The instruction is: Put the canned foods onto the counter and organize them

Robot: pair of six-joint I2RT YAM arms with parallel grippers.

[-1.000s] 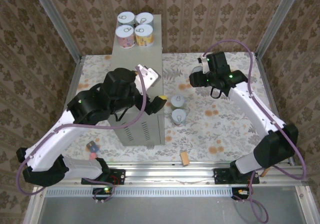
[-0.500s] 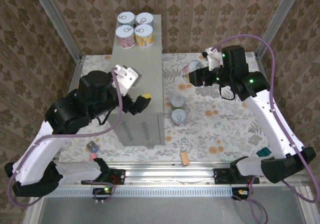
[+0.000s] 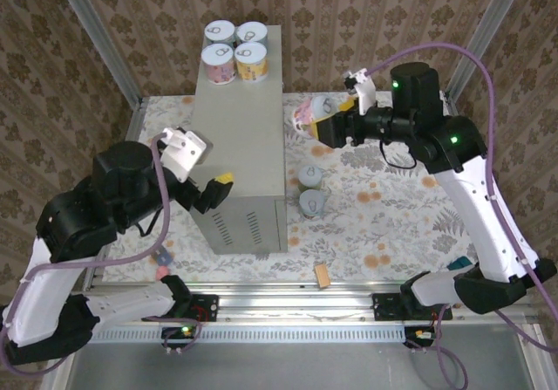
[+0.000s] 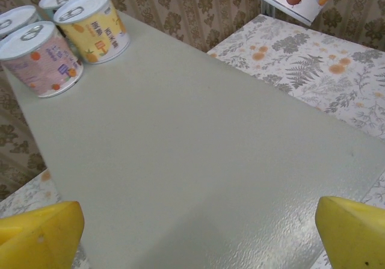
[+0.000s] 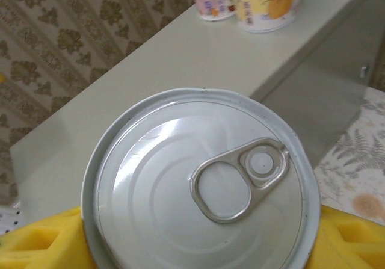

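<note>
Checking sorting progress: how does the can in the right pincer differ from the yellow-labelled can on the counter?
The held can is in the air, clamped in the right pincer beside the counter; the yellow can stands on the counter's far end. The held can is tilted, the yellow can upright. The held can's label is pinkish, the yellow can's yellow. Both have pale pull-tab lids and look alike in size.

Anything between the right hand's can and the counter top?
Nothing visible. The pink can in the right hand hangs right of the counter; its top is bare between the four back cans and the left hand.
</note>
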